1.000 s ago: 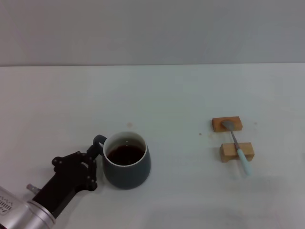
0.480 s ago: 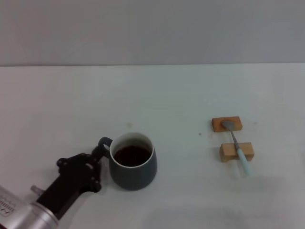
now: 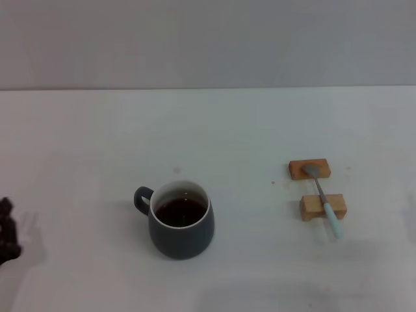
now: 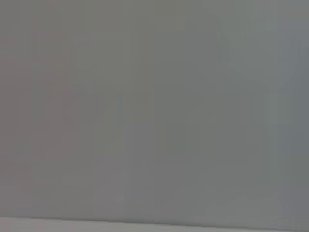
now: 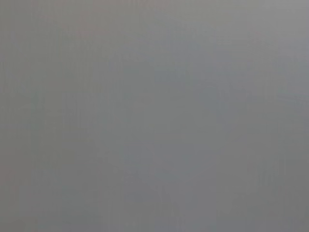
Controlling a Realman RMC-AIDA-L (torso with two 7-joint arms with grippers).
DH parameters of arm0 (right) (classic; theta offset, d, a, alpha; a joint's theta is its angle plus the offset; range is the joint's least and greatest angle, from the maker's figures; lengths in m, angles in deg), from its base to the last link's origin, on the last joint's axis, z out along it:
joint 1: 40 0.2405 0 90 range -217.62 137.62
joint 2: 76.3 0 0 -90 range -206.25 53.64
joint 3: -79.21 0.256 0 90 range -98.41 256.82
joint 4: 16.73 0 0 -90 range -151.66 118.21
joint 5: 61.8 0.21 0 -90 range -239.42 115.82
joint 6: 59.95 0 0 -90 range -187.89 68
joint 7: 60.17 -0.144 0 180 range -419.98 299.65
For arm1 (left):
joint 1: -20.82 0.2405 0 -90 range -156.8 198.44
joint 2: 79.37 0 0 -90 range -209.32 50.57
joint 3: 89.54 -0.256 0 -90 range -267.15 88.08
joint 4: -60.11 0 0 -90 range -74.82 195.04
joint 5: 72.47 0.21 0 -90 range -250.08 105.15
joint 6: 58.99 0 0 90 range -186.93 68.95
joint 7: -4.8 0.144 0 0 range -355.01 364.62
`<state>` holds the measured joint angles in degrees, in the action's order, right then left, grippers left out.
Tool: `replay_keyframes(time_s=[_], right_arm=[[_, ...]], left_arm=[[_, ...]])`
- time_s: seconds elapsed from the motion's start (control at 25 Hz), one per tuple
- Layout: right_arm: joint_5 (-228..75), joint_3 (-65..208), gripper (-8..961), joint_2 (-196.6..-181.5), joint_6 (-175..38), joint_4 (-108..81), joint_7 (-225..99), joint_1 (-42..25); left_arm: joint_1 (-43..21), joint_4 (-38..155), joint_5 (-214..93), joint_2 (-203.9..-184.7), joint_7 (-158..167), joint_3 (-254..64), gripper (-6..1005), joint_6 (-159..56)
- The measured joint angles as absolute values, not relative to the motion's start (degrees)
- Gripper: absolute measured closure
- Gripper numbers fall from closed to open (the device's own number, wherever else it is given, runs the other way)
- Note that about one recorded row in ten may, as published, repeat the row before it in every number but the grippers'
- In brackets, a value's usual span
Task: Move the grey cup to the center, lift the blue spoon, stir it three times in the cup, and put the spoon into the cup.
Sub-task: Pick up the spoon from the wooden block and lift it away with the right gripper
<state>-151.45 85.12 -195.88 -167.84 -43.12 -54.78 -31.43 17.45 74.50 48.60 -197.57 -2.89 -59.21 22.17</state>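
The cup [image 3: 181, 221] stands upright on the counter [image 3: 214, 130] a little left of the middle, its loop handle turned toward the robot's left, probably because that side is where the left arm can reach it. It is a rounded, matt slate-grey mug with a white glazed inside and dark brown liquid near the rim. Well apart to its right, the spoon [image 3: 322, 197] lies bridged across two small wooden blocks [image 3: 316, 188], which raise the thin stem off the surface, likely so fingers can close under it. Its bowl and stem are grey metal, the handle end pale blue and overhanging the nearer block. The left gripper [image 3: 6, 231] shows only as a dark tip at the counter's left edge, holding nothing; how wide it stands I cannot tell. The right gripper is out of sight.
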Motion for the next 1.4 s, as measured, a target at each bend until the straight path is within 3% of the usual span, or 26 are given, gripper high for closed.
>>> replay_keyframes(time_s=[0.12, 0.24, 0.48, 1.12, 1.4], right_arm=[[-151.44, 84.07, 186, -195.92, -166.81, -43.57, -54.82, -31.0], [-151.44, 83.11, 186, -195.99, -165.09, -44.67, -54.66, -30.43], [-151.44, 80.67, 186, -195.97, -161.28, -44.91, -54.51, -29.12], [-151.45, 76.18, 186, -195.97, -158.15, -44.99, -54.38, -29.47], [-151.45, 75.01, 187, -195.87, -155.27, -44.6, -54.62, -30.58]], left_arm=[[19.11, 74.26, 48.51, -197.57, -3.23, -58.16, 982, 23.07], [20.01, 74.01, 48.5, -197.62, -3.24, -58.1, 784, 23.47], [19.98, 73.37, 48.49, -197.69, -2.88, -58.22, 556, 23.6], [20.53, 72.59, 48.28, -197.69, -2.8, -55.75, 142, 24.32], [21.1, 72.48, 48.29, -197.58, -3.07, -55.7, 140, 24.36]])
